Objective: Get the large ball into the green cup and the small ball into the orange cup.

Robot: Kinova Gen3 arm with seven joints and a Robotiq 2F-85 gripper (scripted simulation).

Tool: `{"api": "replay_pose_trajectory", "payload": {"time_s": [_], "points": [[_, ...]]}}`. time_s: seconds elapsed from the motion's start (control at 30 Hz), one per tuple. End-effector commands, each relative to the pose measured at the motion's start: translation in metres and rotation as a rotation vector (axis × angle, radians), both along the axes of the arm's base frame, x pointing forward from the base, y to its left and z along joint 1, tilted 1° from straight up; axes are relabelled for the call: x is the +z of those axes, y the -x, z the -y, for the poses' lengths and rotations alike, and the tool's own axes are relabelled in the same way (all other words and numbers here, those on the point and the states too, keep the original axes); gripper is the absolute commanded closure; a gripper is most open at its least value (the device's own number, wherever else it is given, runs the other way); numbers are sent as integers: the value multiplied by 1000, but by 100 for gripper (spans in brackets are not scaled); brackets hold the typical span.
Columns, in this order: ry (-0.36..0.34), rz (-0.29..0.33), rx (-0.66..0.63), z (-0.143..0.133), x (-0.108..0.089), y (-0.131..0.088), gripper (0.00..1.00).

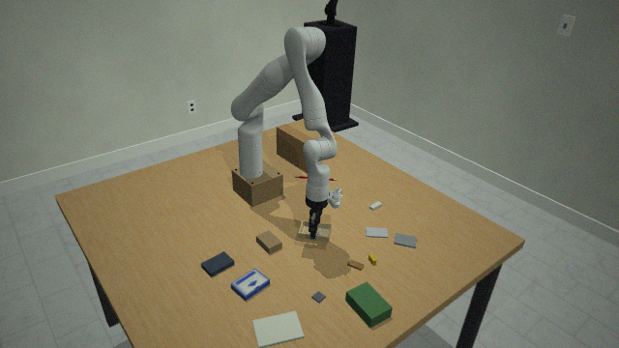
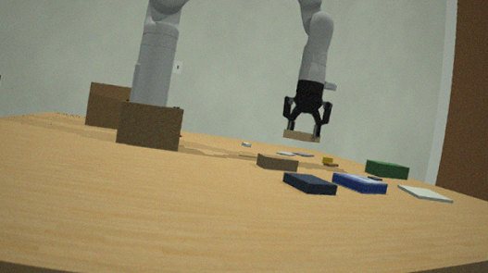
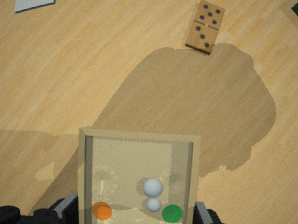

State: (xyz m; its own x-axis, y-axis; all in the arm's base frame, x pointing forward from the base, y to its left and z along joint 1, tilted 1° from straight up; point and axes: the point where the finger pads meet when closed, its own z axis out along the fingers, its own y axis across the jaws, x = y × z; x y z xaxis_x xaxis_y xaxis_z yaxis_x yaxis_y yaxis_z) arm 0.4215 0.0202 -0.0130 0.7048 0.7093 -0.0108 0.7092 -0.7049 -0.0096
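1. The black two-finger hand [image 2: 303, 130] is clamped on the flat covered wooden puzzle box [image 2: 301, 136], held level above the counter [image 2: 171, 202] at centre frame.
2. In the wrist view, the large white ball [image 3: 152, 187] and small white ball [image 3: 153, 204] lie between the orange cup [image 3: 101, 211] and green cup [image 3: 172, 213].
3. A spotted wooden domino [image 3: 205, 27] lies well apart, upper right.

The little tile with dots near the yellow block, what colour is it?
Light brown domino with black dots, clearest in the wrist view.

White rounded arm [image 1: 271, 82] w/ black gripper [image 2: 303, 132], brown base block [image 1: 271, 190].
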Motion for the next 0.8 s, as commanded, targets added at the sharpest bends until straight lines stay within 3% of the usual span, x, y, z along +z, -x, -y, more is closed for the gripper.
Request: {"api": "replay_pose_trajectory", "payload": {"time_s": [0.0, 0.77], "points": [[5, 3, 8, -3, 0, 0, 26], [-23, 5, 8, -3, 0, 0, 26]]}}
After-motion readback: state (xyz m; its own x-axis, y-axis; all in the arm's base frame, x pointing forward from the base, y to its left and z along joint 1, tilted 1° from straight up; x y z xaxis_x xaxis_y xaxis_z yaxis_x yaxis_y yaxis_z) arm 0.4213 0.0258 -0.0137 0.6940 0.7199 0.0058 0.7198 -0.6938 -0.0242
